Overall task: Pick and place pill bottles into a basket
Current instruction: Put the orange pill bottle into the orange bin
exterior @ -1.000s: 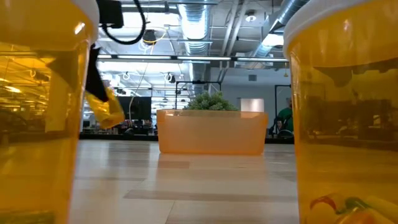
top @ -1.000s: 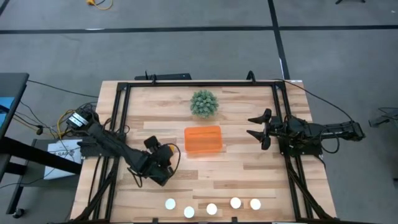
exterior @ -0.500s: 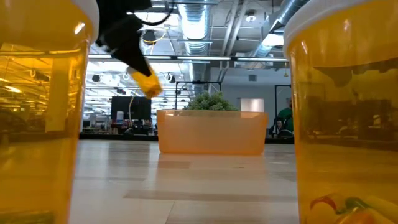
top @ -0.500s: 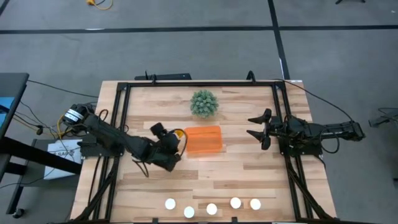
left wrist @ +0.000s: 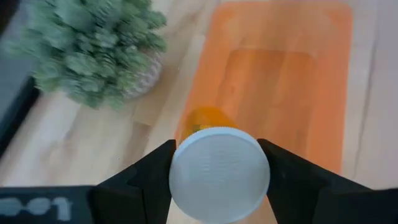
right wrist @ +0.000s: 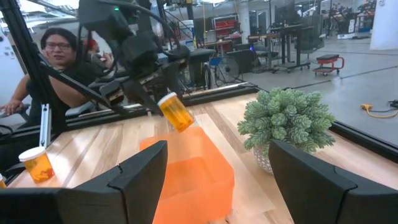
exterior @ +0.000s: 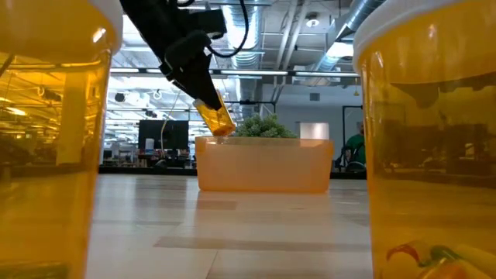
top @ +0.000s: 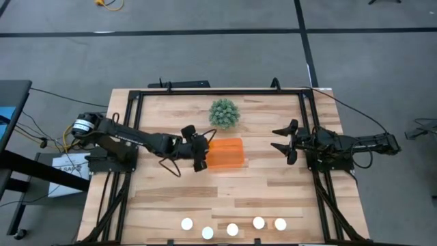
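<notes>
My left gripper [top: 203,152] is shut on a pill bottle with an amber body and white cap [left wrist: 219,173], over the left end of the orange basket [top: 229,154]. The bottle also shows in the low view [exterior: 215,116] and in the right wrist view [right wrist: 176,112]. Several more pill bottles stand in a row by the table's near edge, white caps up [top: 232,229]. My right gripper [top: 280,141] is open and empty at the table's right side, to the right of the basket. My left gripper pinches the bottle at its white cap end [left wrist: 186,163], one finger [left wrist: 146,177] on each side of the cap. The fingers slant down from the table's left. The bottle is lifted clear and tilted, its amber bottom end [left wrist: 208,118] pointing down at the basket's left end.
A round green spiky plant [top: 223,113] stands just beyond the basket. A black frame [top: 133,130] runs along the table's left, far and right sides. Two bottles stand close in the low view [exterior: 46,139] [exterior: 430,139]. A person [right wrist: 59,46] shows beyond the table.
My left gripper has carried the bottle from the table's near left toward the right and far edge, up to the basket's left end. The bottle stays held and clear of the table, its tilt changing on the way.
</notes>
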You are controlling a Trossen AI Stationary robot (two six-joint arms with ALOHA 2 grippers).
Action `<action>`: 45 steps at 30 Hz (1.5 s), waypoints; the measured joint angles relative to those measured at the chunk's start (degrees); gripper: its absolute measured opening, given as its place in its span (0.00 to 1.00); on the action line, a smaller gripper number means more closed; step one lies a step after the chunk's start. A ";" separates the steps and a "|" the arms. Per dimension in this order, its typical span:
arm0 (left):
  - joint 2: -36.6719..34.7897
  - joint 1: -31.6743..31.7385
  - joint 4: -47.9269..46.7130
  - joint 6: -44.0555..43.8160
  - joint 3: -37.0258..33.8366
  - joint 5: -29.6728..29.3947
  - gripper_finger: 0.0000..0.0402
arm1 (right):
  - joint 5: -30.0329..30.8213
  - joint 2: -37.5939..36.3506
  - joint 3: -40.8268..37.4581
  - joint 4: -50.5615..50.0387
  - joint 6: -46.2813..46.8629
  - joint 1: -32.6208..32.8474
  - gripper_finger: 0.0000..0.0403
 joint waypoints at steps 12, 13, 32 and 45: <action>-0.02 6.35 0.01 3.46 0.00 13.55 0.49 | 0.00 0.01 0.01 -0.02 0.00 0.00 0.68; -0.02 6.73 -0.02 3.84 0.00 13.90 0.49 | 0.00 0.00 0.02 -0.01 0.00 0.00 0.68; 10.78 10.66 -16.22 7.12 11.48 16.48 0.50 | -0.13 0.68 0.01 -1.92 -0.02 0.00 0.68; 12.13 13.65 -26.46 8.15 16.57 23.63 0.50 | -0.09 0.68 0.01 -1.93 -0.02 0.00 0.68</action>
